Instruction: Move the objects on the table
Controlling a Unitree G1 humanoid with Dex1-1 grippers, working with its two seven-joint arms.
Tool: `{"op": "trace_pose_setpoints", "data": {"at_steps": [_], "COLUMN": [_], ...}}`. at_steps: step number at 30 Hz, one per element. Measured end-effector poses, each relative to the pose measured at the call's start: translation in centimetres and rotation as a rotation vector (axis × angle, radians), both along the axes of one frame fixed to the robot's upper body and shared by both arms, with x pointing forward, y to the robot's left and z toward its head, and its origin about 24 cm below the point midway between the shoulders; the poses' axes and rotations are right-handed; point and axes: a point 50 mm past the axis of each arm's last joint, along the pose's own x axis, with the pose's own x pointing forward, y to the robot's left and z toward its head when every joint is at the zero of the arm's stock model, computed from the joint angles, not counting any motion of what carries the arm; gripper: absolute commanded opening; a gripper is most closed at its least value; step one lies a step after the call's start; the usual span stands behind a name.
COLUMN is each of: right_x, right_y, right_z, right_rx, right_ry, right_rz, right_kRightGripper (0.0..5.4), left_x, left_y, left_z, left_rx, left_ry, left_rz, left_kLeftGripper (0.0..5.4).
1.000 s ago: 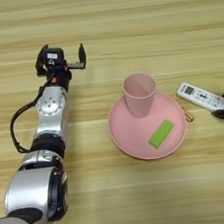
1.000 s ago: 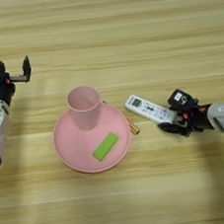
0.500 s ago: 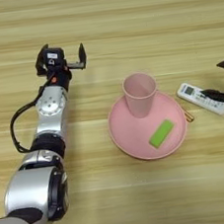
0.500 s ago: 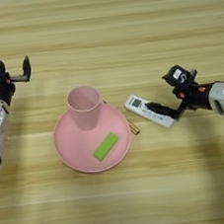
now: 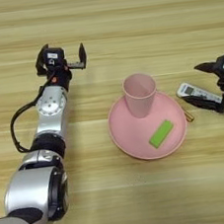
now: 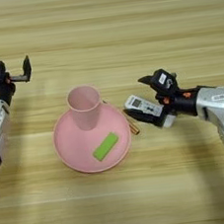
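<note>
A pale pink cup [image 5: 140, 93] stands upright on the back part of a wide pink plate [image 5: 122, 137]. A flat green bar [image 5: 161, 133] lies on the plate's front right. Just right of the plate's rim lies a tiny brass stick [image 6: 133, 127]. Beyond it, the white remote [image 6: 143, 105] lies flat on the table [image 5: 122, 13]. My right gripper [image 6: 139, 98] is open, reaching in from the right, with one finger behind the remote and one in front of it. My left gripper [image 5: 62, 58] is open and idle at the far left, holding nothing.
My left arm [image 5: 49, 111] stretches along the table's left side from the near corner. My right forearm [image 6: 217, 106] comes in from the right edge.
My right gripper has opened and moved left, so its fingers now straddle the remote. The left arm, cup, plate and bar have not moved.
</note>
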Motion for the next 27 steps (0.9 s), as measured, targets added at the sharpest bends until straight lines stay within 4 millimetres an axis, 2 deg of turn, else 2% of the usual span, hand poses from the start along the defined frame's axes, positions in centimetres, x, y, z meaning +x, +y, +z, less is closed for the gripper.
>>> {"op": "trace_pose_setpoints", "data": {"at_steps": [14, 23, 27], "right_x": [-0.3, -0.2, 0.5], "right_y": [3.2, 4.4, 4.9], "right_z": [-1.8, -2.9, -3.2], "right_rx": [0.084, 0.105, 0.118], "right_ry": [0.022, 0.055, 0.057], "right_rz": [0.059, 0.080, 0.066], "right_kRightGripper": [5.39, 5.39, 5.39], "left_x": [0.0, 0.0, 0.0], "left_y": [0.0, 0.0, 0.0], "left_z": [0.0, 0.0, 0.0], "left_rx": [0.000, 0.000, 0.000], "left_ry": [0.000, 0.000, -0.001], "left_rz": [0.000, 0.000, 0.000], "left_kLeftGripper": [5.40, 5.40, 5.40]}}
